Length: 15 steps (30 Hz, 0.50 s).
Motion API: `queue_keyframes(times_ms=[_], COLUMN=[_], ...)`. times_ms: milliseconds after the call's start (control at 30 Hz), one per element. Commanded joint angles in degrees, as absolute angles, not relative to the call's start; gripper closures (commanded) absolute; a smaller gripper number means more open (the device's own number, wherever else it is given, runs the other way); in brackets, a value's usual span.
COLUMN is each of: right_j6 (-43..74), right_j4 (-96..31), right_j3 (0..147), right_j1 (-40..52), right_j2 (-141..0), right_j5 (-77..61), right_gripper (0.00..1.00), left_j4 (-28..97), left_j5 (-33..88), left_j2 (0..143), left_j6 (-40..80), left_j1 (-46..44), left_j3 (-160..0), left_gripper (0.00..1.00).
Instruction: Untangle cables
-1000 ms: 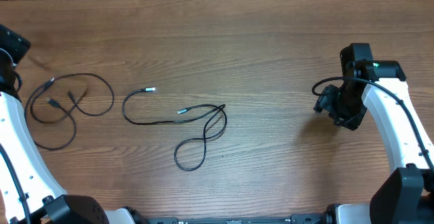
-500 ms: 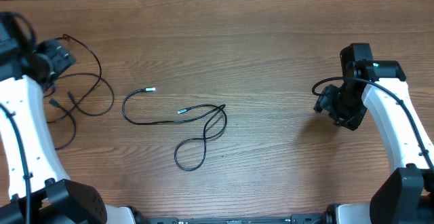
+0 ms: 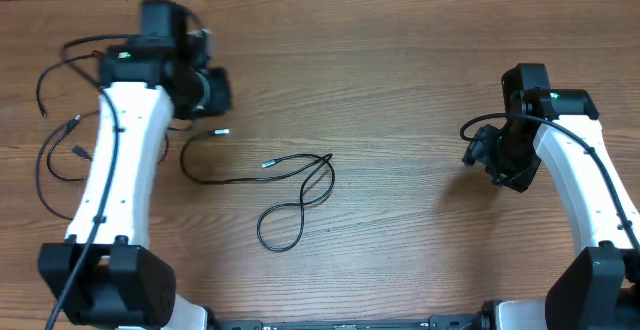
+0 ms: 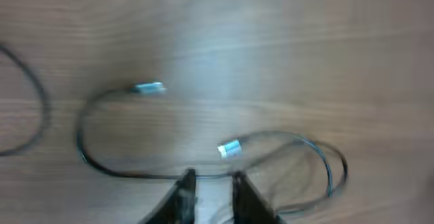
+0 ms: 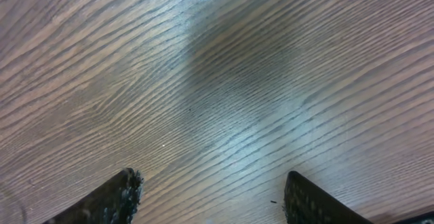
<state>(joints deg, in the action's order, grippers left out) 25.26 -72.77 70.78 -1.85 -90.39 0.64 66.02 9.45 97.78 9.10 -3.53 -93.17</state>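
On the wooden table [image 3: 400,60], one looped black cable [image 3: 296,170] stretches left to right at centre, its two silver plugs [image 3: 222,131] pointing opposite ways. More cords [image 3: 44,175] lie at the left, their count unclear. The left gripper [image 4: 211,187] hovers above the cable, narrowly parted and empty; the right gripper [image 5: 213,187] gapes wide over bare wood at the right.

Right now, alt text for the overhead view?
A black cable lies in loose loops in the middle of a wooden table, its silver-tipped plug ends free. The left gripper hangs close to one plug end; more black cable sprawls at the table's left edge. The right gripper sits far right, over bare wood.
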Motion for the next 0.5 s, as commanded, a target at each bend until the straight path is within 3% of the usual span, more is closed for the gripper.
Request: queue_keyframes(times_ms=[0,100,233,467], right_j6=[25.26,25.26,25.23,25.23], right_j4=[-72.36,-72.29,-72.29,-72.12], right_j3=[70.43,70.43,70.43,70.43], right_j1=[-1.93,-1.93,-1.93,-1.93], right_j2=[-90.21,-90.21,-90.21,-90.21], right_j5=[1.17,1.17,1.19,1.19], right_gripper=[0.33,0.33,0.33,0.33], left_j4=[68.75,70.37,71.0,71.72], left_j5=[10.57,10.46,10.59,10.57], left_j2=[100.22,102.74,108.44,117.43], left_j6=[3.77,3.77,3.81,3.51], left_j1=[-11.55,-16.71,-22.79,-30.41], left_j3=[-93.01,-92.99,-92.99,-92.99], left_gripper=[0.82,0.82,0.64,0.61])
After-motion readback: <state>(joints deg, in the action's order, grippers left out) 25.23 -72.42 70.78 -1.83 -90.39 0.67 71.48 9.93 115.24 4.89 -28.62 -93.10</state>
